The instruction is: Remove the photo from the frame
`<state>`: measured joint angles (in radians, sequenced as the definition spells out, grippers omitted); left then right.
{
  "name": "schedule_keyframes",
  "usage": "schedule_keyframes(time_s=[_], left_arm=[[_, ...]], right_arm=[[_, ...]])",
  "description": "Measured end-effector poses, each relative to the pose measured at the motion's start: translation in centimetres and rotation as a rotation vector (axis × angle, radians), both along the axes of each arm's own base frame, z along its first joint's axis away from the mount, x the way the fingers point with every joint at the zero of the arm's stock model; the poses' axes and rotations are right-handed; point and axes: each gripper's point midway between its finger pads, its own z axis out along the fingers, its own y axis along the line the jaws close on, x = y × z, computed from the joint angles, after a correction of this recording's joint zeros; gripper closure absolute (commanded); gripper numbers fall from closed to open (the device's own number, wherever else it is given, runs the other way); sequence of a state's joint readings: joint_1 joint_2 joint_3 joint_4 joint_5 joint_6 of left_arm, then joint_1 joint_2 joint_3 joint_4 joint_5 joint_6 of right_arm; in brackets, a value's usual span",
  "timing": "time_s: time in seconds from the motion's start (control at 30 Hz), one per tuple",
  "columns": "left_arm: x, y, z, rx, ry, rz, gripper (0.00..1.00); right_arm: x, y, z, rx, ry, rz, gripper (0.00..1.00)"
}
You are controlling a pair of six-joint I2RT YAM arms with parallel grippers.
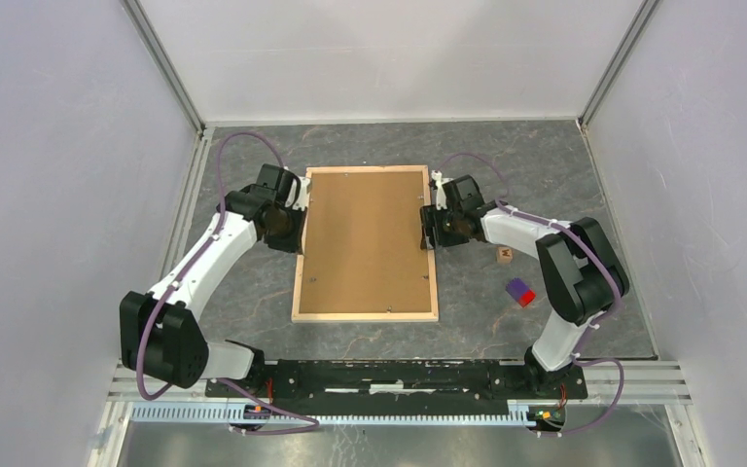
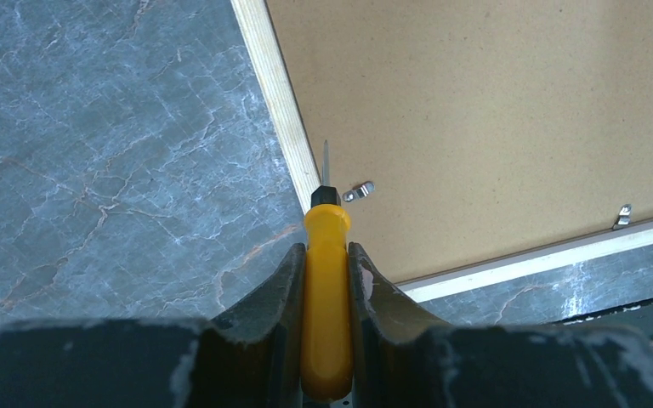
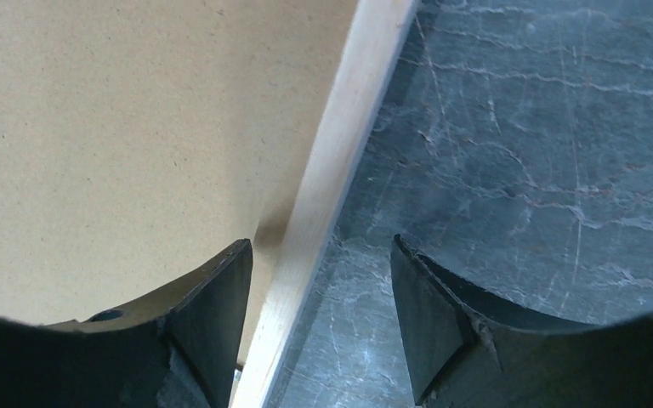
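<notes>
On the grey marbled table (image 1: 545, 175), the frame (image 1: 365, 316) lies face down, brown backing panel (image 1: 365, 238) seated in it. At the frame's left rail, the left gripper (image 2: 326, 255) is clamped on a yellow-handled screwdriver (image 2: 326, 280). The right gripper (image 3: 321, 246) straddles the frame's right rail, jaws apart. Right of the frame lie a red-and-purple block (image 1: 519, 292) and a wooden cube (image 1: 505, 255). Just inside the frame's left rail, beside the screwdriver shaft, sits a metal clip (image 2: 358, 192).

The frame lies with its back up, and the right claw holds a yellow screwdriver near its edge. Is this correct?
Not quite. The left claw holds the yellow screwdriver, as the left wrist view shows. The frame does lie with its back up.
</notes>
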<state>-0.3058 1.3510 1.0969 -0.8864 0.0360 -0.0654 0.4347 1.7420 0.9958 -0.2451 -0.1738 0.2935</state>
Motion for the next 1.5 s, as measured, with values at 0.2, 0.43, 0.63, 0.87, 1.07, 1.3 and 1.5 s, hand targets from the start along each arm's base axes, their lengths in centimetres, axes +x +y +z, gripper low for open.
schedule_keyframes(time_s=[0.2, 0.43, 0.63, 0.87, 1.07, 1.3, 1.5], left_arm=[[0.5, 0.6, 0.3, -0.006, -0.008, 0.035, 0.98], [1.0, 1.7, 0.8, -0.010, -0.024, 0.077, 0.98], [1.6, 2.8, 1.3, -0.022, -0.036, 0.121, 0.98], [2.5, 3.4, 2.4, -0.043, -0.063, 0.148, 0.98], [3.1, 3.6, 3.1, -0.031, -0.086, 0.109, 0.98], [5.2, 3.5, 4.6, 0.002, -0.135, -0.013, 0.98], [7.7, 3.6, 3.7, 0.051, -0.111, -0.104, 0.98]], right_arm=[[0.5, 1.1, -0.3, -0.066, -0.046, 0.035, 0.59], [1.0, 0.7, -0.1, -0.121, -0.057, 0.068, 0.77], [3.2, -0.1, 0.1, -0.173, -0.052, 0.144, 1.00], [7.6, -0.5, 0.4, -0.244, -0.099, 0.300, 1.00], [8.6, 0.6, 0.5, -0.236, -0.136, 0.495, 1.00], [9.1, 2.4, 0.5, -0.185, -0.160, 0.637, 1.00], [8.8, 2.5, 0.4, -0.177, -0.158, 0.644, 1.00]])
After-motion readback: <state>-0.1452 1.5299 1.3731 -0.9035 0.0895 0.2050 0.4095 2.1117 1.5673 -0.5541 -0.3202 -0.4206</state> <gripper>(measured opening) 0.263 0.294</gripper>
